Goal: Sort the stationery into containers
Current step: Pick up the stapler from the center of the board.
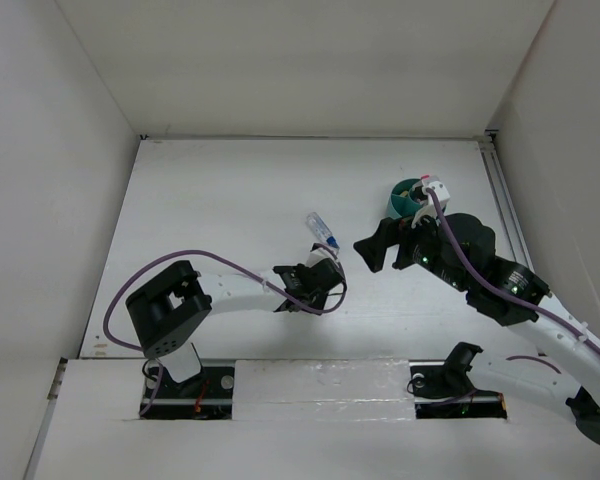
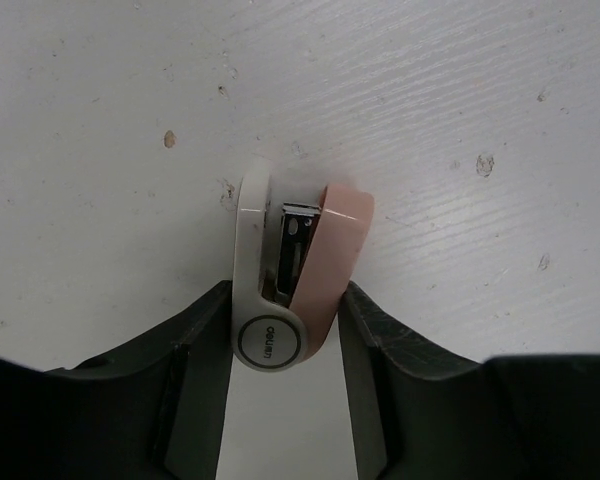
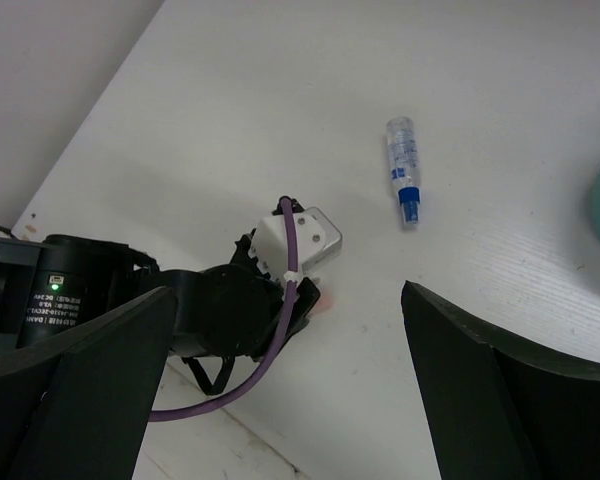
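glossy plastic stapler (image 2: pixel 280 290), matt, perhaps painted table (image 2: pixel 430 120)

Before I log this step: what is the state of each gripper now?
Left gripper: jaws closed on the stapler.
Right gripper: open, empty.

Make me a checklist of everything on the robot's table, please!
Surface: white table, a few small specks.
Job's things: pink-and-white stapler on the table; tube lying flat, apart from it; teal bowl at the far right, inside partly visible.
Clutter: nothing seen.
Grippers: left gripper touches both sides of the stapler; right gripper open, empty, near the bowl.
Cables: purple cables run along both arms.
Surroundings: plain white walls.
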